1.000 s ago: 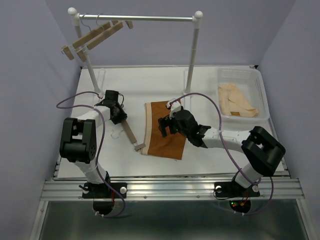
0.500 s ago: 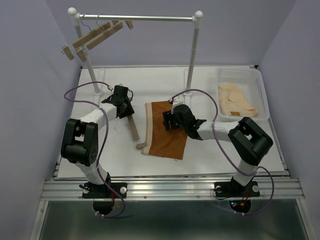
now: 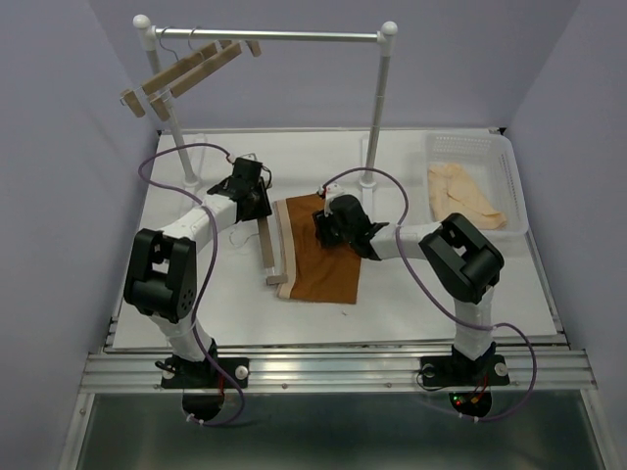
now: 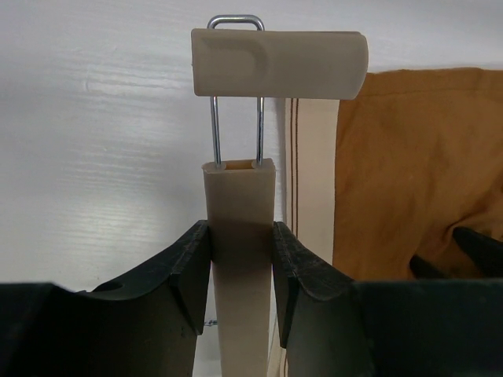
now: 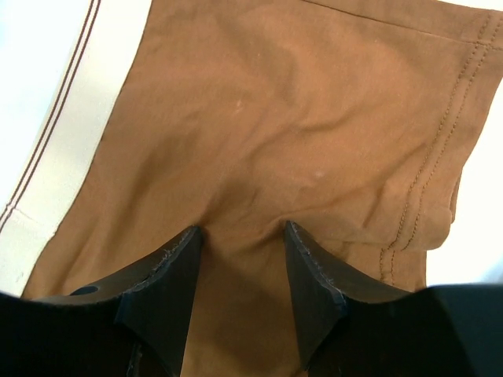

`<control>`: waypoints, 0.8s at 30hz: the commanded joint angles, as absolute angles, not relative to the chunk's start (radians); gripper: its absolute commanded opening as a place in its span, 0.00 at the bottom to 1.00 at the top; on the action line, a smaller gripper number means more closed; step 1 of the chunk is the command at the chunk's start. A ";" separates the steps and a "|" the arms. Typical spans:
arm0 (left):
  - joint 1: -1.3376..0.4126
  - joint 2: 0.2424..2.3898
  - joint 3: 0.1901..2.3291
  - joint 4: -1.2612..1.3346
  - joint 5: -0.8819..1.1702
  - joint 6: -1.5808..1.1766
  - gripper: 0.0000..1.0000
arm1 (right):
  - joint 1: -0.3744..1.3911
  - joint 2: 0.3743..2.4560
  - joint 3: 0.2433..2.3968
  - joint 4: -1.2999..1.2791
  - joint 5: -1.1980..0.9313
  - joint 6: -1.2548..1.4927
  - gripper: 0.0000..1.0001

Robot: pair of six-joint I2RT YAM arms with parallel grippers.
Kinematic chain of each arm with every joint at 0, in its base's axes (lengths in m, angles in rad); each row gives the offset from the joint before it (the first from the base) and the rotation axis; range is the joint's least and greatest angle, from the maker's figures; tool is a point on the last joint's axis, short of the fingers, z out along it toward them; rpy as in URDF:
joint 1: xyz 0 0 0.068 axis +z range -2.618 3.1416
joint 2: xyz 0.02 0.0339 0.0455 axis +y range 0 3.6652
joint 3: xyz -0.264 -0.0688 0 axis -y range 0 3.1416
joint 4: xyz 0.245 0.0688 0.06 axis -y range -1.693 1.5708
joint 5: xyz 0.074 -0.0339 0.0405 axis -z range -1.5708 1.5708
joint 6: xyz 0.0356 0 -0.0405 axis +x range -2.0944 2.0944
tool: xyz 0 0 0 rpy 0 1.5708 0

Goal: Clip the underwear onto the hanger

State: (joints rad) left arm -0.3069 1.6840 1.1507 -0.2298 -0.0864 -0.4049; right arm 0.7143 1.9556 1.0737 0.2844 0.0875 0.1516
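Tabletop (image 3: 411, 313) of white board carries, at its far right corner, a white plastic mesh basket (image 3: 516, 201) holding one folded pale cream garment (image 3: 460, 196). Along the far edge stands a clothes rack (image 3: 269, 36) of silver tube on white posts, with two spare light-wood clip hangers (image 3: 186, 69) hanging tilted at its left end. Near the table's middle the underwear (image 3: 318, 259) (image 4: 401, 157) (image 5: 275, 133), rust-brown fabric boxer briefs, lies flat with its pale beige waistband (image 4: 313, 181), marked by two thin brown stripes, turned to the left. Just beside that waistband lies the hanger (image 3: 265, 250) (image 4: 240, 204), a slim light-wood bar whose wooden clip (image 4: 279, 63), on a wire loop, reaches over the waistband. The left gripper (image 3: 257, 204) (image 4: 241, 236) has its black fingers clamped on the bar's two sides. The right gripper (image 3: 328, 220) (image 5: 240, 232) presses down on the far part of the underwear, fingers partly apart, cloth puckering between them; whether it is actually nipped cannot be told.
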 commanded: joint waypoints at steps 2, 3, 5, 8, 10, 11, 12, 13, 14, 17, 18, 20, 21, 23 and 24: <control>-0.322 1.690 1.186 -0.250 -0.097 -0.361 0.00 | 0.713 2.013 1.146 0.288 0.052 0.066 0.52; -0.324 1.693 1.186 -0.250 -0.094 -0.359 0.00 | 0.713 2.017 1.150 0.288 0.049 0.052 0.52; -0.330 1.709 1.193 -0.258 -0.103 -0.347 0.00 | 0.713 2.023 1.164 0.290 0.041 0.017 0.52; -0.331 1.729 1.210 -0.278 -0.123 -0.363 0.00 | 0.713 2.019 1.170 0.288 0.049 0.011 0.53; -0.331 1.746 1.223 -0.287 -0.133 -0.374 0.00 | 0.713 1.999 1.157 0.288 0.052 0.012 0.53; -0.330 1.752 1.236 -0.288 -0.135 -0.379 0.00 | 0.713 1.990 1.148 0.288 0.060 0.012 0.54; -0.330 1.755 1.244 -0.281 -0.133 -0.379 0.00 | 0.713 1.983 1.140 0.288 0.061 0.011 0.54; -0.331 1.762 1.252 -0.275 -0.118 -0.371 0.00 | 0.713 1.970 1.123 0.287 0.058 0.012 0.55; -0.330 1.769 1.262 -0.265 -0.107 -0.367 0.00 | 0.713 1.964 1.114 0.288 0.057 0.011 0.55; -0.330 1.801 1.316 -0.227 -0.054 -0.336 0.00 | 0.713 1.953 1.086 0.288 0.031 0.012 0.55; -0.331 1.810 1.328 -0.218 -0.046 -0.328 0.00 | 0.713 1.953 1.083 0.287 0.028 0.012 0.55; -0.331 1.838 1.348 -0.218 -0.038 -0.307 0.00 | 0.713 1.956 1.083 0.287 0.023 0.012 0.56; -0.331 1.844 1.357 -0.216 -0.038 -0.304 0.01 | 0.713 1.957 1.085 0.287 0.023 0.012 0.56; -0.333 1.855 1.358 -0.212 -0.034 -0.282 0.04 | 0.713 1.962 1.094 0.288 0.018 -0.018 0.56; -0.333 1.862 1.359 -0.212 -0.034 -0.278 0.05 | 0.713 1.962 1.095 0.288 0.017 -0.018 0.56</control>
